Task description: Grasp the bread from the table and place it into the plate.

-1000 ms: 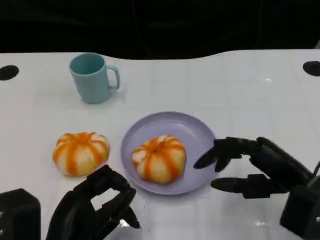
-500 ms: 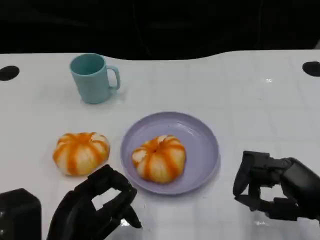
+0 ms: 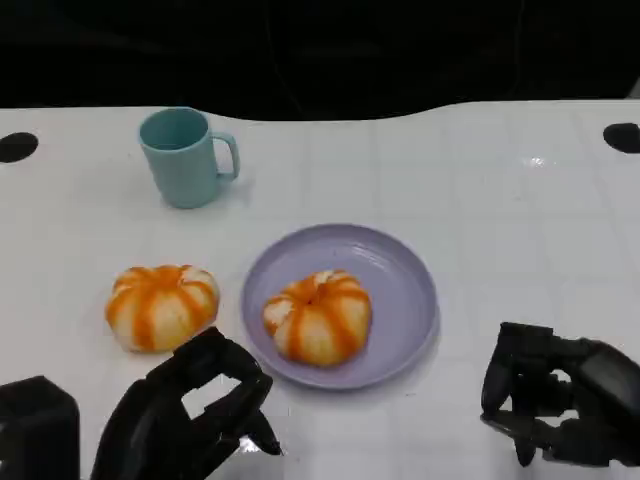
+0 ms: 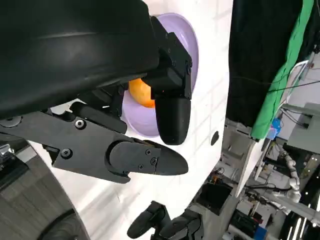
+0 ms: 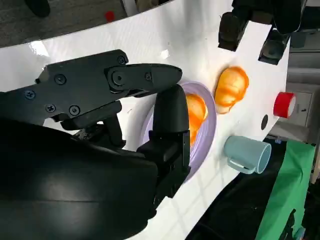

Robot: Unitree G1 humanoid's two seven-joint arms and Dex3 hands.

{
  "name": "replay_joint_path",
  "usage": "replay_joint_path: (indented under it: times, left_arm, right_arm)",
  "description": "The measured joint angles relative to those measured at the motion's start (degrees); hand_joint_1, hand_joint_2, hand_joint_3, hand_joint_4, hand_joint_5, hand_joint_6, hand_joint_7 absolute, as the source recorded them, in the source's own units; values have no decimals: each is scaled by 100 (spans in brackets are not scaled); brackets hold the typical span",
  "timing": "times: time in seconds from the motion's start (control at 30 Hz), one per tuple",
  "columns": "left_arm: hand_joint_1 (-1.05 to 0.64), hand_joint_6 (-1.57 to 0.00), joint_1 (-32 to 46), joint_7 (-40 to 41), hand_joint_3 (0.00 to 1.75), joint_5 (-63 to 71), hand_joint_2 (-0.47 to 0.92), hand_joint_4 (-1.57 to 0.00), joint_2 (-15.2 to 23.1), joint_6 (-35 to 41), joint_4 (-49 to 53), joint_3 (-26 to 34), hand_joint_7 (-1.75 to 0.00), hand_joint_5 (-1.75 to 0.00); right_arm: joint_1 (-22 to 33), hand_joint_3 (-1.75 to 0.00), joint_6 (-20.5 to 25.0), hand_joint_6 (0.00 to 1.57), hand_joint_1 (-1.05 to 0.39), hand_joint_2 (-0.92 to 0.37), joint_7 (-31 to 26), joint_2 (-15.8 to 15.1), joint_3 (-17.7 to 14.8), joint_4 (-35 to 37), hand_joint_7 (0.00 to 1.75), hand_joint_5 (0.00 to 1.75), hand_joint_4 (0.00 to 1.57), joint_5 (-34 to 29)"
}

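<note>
Resting in plate (image 3: 405, 300): one bread (image 3: 318, 316) | mug (image 3: 184, 156): nothing inside | right hand (image 3: 560, 405): curled, holding nothing

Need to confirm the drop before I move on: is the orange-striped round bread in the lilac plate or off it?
In. One orange-striped round bread sits inside the lilac plate; another lies on the table.

The head view looks steeply down on the white counter (image 3: 500, 200) from above and behind, with both hands at the frame's lower edge. Each wrist view sits close behind its own hand, rolled on its side, looking along the fingers across the counter. All three views share the purple plate (image 3: 400, 290) (image 4: 187, 45) (image 5: 207, 127).
</note>
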Motion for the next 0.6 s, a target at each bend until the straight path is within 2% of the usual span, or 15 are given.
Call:
replay_joint_path:
  times: [0.6]
  left_arm:
    - [-54,-46,-1,-15,24,-3,92,-66,78,-23,44,65,-169,-175]
  right_arm:
    - [-227,-32,-711,48,-41,-92,-48,268,116,716,175,175,74,-327]
